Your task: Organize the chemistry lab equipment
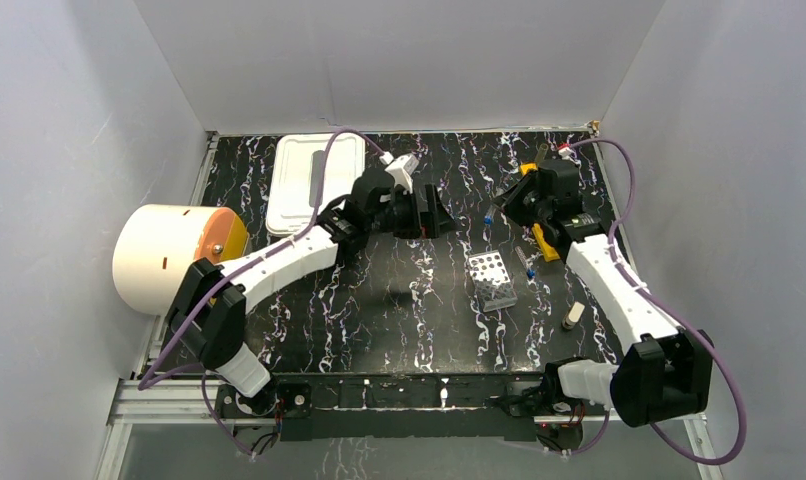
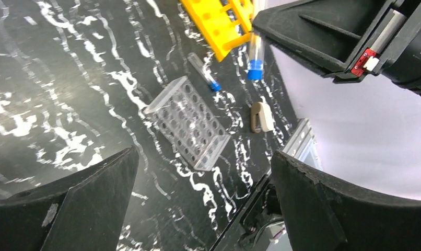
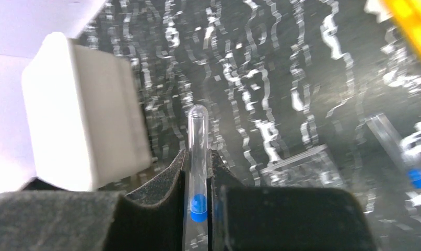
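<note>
My right gripper (image 3: 199, 157) is shut on a clear blue-capped vial (image 3: 197, 137), which sticks out past the fingertips. In the top view this gripper (image 1: 501, 207) hangs above the table's back right with the vial (image 1: 489, 215) in it. The left wrist view also shows that held vial (image 2: 256, 55). A silver perforated rack (image 1: 491, 280) lies mid-right, with another vial (image 1: 525, 262) flat beside it. The yellow tube rack (image 1: 546, 240) is partly hidden under the right arm. My left gripper (image 1: 441, 212) hovers at centre, open and holding nothing (image 2: 203, 157).
A big cream cylinder (image 1: 169, 255) lies at the left edge. A white tray (image 1: 317, 182) sits at the back left. A small beige clip (image 1: 573, 316) lies near the right arm. A blurred white box shape (image 3: 83, 110) fills the left of the right wrist view.
</note>
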`<state>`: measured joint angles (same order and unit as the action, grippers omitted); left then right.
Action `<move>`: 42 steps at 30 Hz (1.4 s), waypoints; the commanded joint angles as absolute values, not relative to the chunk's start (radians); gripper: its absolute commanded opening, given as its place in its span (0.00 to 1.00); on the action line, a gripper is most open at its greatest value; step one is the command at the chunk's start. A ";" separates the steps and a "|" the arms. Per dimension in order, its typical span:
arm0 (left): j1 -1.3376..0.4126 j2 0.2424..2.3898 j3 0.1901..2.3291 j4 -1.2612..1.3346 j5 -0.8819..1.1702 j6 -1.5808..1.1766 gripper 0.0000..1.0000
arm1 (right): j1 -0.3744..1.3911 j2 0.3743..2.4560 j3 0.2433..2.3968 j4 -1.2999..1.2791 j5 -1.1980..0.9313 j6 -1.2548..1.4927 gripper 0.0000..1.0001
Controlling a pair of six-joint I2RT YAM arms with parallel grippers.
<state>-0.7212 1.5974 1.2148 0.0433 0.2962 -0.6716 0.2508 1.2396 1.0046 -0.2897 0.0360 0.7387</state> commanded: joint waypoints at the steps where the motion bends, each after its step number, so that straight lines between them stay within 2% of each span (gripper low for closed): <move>1: -0.774 1.570 1.172 0.339 0.229 -0.736 0.96 | 0.248 1.167 1.004 -0.263 -0.105 1.051 0.14; 5: -0.780 1.613 1.195 0.398 0.270 -0.774 0.91 | 0.247 1.120 0.971 -0.247 -0.144 1.211 0.14; 13: -0.785 1.671 1.198 0.458 0.324 -0.847 0.70 | 0.245 1.068 0.875 -0.181 -0.226 1.394 0.14; 18: -0.790 1.681 1.214 0.432 0.343 -0.856 0.59 | 0.245 1.063 0.852 -0.163 -0.225 1.425 0.14; 23: -0.794 1.690 1.217 0.397 0.336 -0.901 0.55 | 0.243 1.081 0.849 -0.160 -0.226 1.433 0.14; 32: -0.798 1.709 1.263 0.335 0.321 -0.865 0.38 | 0.240 1.115 0.855 -0.138 -0.245 1.428 0.14; 37: -0.797 1.732 1.273 0.338 0.354 -0.868 0.23 | 0.232 1.129 0.855 -0.139 -0.270 1.410 0.15; 38: -0.798 1.733 1.272 0.338 0.355 -0.869 0.18 | 0.232 1.127 0.856 -0.141 -0.268 1.402 0.15; 42: -0.797 1.736 1.271 0.317 0.364 -0.859 0.00 | 0.226 1.138 0.874 -0.149 -0.257 1.334 0.22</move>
